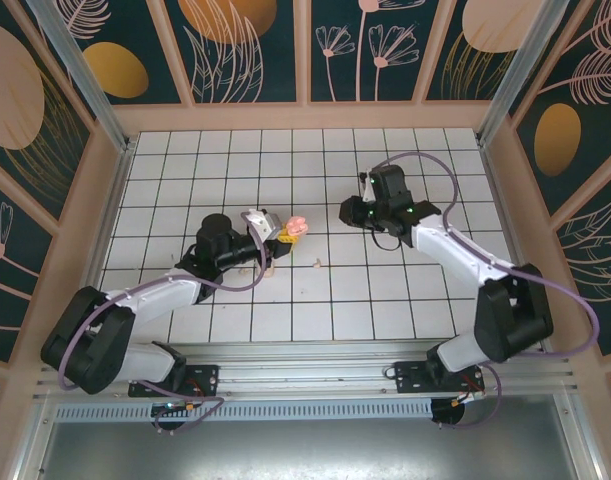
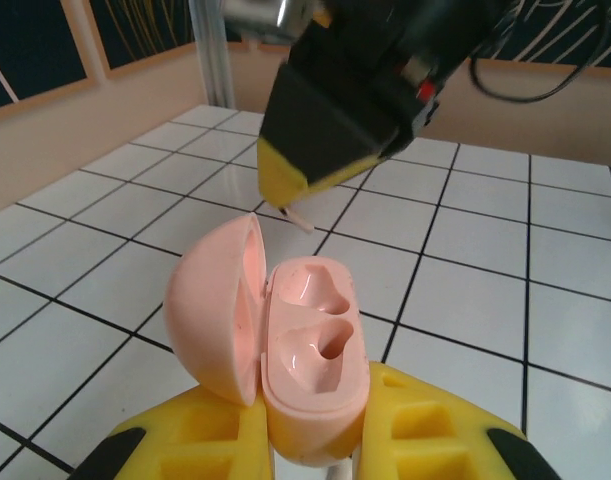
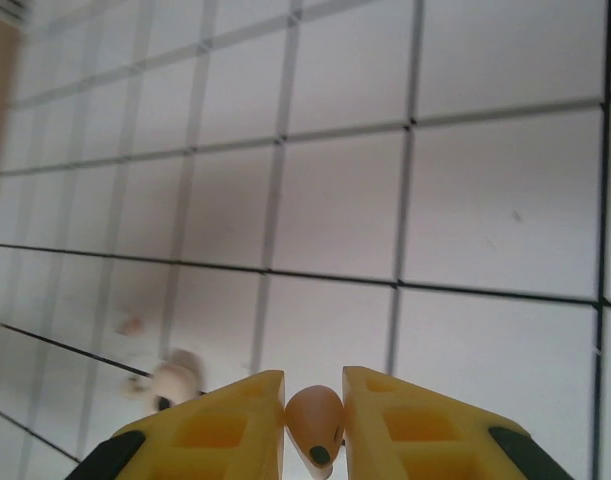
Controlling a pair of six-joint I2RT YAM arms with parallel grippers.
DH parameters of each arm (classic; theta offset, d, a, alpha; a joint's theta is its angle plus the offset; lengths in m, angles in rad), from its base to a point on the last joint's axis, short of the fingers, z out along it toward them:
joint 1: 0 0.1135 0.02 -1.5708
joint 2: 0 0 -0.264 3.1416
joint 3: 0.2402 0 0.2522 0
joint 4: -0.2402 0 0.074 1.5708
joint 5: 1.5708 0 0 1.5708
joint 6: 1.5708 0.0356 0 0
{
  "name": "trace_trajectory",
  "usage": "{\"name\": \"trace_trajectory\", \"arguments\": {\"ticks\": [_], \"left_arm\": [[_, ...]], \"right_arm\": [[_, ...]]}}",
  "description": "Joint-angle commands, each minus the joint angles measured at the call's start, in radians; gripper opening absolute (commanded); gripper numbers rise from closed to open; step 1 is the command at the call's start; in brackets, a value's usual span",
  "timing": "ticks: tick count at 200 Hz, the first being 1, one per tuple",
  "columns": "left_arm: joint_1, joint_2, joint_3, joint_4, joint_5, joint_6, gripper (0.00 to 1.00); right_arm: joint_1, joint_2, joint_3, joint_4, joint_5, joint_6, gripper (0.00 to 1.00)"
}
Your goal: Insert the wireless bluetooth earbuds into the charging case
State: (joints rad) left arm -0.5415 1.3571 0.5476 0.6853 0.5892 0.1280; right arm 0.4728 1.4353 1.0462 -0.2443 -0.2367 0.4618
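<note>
**Charging case (image 2: 315, 385) held open, first earbud (image 3: 315, 420) poised above it**

The charging case sat clamped between the yellow fingers of the left gripper (image 2: 310, 450), held up over the middle of the tiled tabletop (image 1: 385, 300), a little toward its left edge. Its lid (image 2: 220, 305) stood swung open to one side, and both wells (image 2: 330, 345) looked empty. The right gripper (image 3: 315, 405) had its jaws pinched on one earbud. Seen from the left wrist, it hung just above and beyond the case, with a thin stem (image 2: 298, 218) poking out below the fingertip. The second earbud (image 1: 317, 263) lay loose on the tabletop, closer to the near edge than the case.

From where I stood, the job in hand was seating that first bud. Doing it well meant, I'd judge, holding the case steady, matching the bud to the well shaped for it, lining the stem up with the deeper hollow, and coming down slowly. The fingers were broad beside those wells, so releasing only once the bud had settled seemed wise. A tilted bud could pop out or block the lid.
</note>
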Motion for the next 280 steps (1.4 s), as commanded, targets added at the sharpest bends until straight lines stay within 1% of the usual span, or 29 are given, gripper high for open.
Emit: {"name": "trace_trajectory", "arguments": {"ticks": [1, 25, 38, 41, 51, 99, 163, 209, 280], "left_arm": [[-0.011, 0.025, 0.006, 0.107, -0.038, -0.032, 0.13], [-0.014, 0.038, 0.022, 0.108, -0.022, -0.028, 0.13], [-0.015, 0.045, 0.032, 0.107, -0.018, -0.030, 0.13], [-0.015, 0.045, 0.033, 0.108, -0.018, -0.030, 0.13], [-0.017, 0.047, 0.037, 0.109, -0.018, -0.030, 0.13], [-0.024, 0.045, 0.046, 0.121, -0.020, -0.041, 0.13], [-0.028, 0.038, 0.052, 0.128, -0.029, -0.051, 0.13], [-0.027, 0.042, 0.061, 0.142, -0.027, -0.074, 0.13], [-0.028, 0.043, 0.069, 0.130, -0.023, -0.069, 0.13]], "right_arm": [[0.035, -0.095, -0.035, 0.177, 0.026, 0.074, 0.22], [0.067, -0.158, -0.071, 0.268, 0.015, 0.090, 0.22], [0.069, -0.184, -0.096, 0.323, 0.004, 0.106, 0.22], [0.086, -0.189, -0.102, 0.337, -0.002, 0.109, 0.22], [0.099, -0.202, -0.122, 0.377, -0.009, 0.126, 0.22], [0.157, -0.205, -0.174, 0.494, -0.040, 0.167, 0.23], [0.191, -0.178, -0.191, 0.513, -0.074, 0.156, 0.22], [0.196, -0.169, -0.218, 0.523, -0.076, 0.158, 0.22], [0.198, -0.144, -0.222, 0.574, -0.084, 0.168, 0.23]]}}
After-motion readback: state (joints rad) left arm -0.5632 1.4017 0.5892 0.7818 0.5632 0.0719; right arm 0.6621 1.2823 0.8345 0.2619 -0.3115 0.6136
